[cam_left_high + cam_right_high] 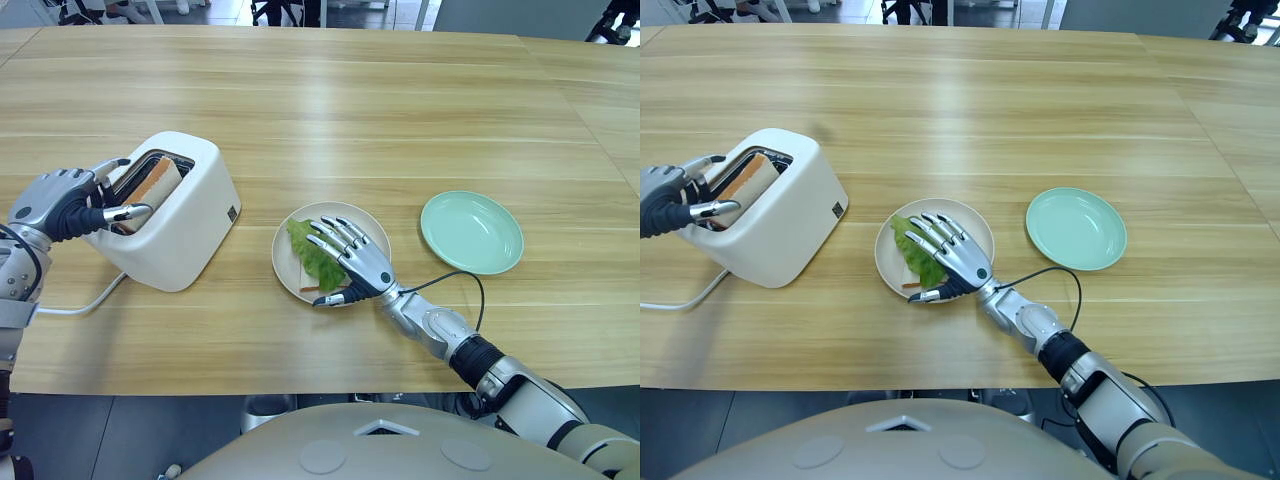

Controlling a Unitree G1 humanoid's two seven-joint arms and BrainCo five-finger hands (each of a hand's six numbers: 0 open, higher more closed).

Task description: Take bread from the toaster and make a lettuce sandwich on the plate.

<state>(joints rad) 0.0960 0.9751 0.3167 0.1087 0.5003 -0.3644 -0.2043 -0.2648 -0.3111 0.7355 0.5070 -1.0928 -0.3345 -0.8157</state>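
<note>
Bread [160,180] stands in the slot of the white toaster [185,235] at the left of the table [350,100], with the left hand [65,200] at that slot beside it; whether it grips the slice cannot be told. The right hand [355,255] hovers flat and spread, holding nothing, above the lettuce leaf [310,255] on the beige plate [330,212], near a green plate [470,232].

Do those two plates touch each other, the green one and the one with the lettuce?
Apart. In the left eye view a strip of bare table shows between the green plate and the lettuce plate.
</note>
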